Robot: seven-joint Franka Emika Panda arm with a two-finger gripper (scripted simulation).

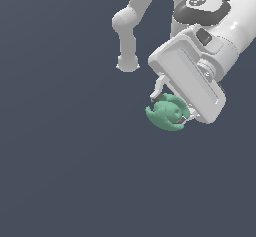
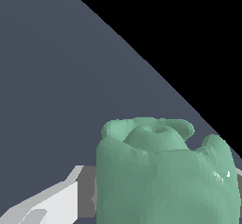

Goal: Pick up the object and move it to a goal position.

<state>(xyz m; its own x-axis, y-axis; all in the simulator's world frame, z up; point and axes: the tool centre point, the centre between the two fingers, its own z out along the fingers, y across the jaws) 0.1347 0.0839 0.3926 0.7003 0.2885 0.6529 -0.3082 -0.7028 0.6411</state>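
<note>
You have the object, a matte mint-green blob of lobes and creases, pinched between the narrow fingers of the gripper below the white hand (it looks light and rigid, I judge), so keep your hold across its rounded middle, where lumps resist slipping.

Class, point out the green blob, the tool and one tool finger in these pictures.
green blob point(image 1: 167, 113), exterior view, on its lumpy middle.
tool point(image 1: 171, 105), exterior view, midway between its fingertips.
finger point(image 2: 52, 204), wrist view, on its white flat side.
</note>
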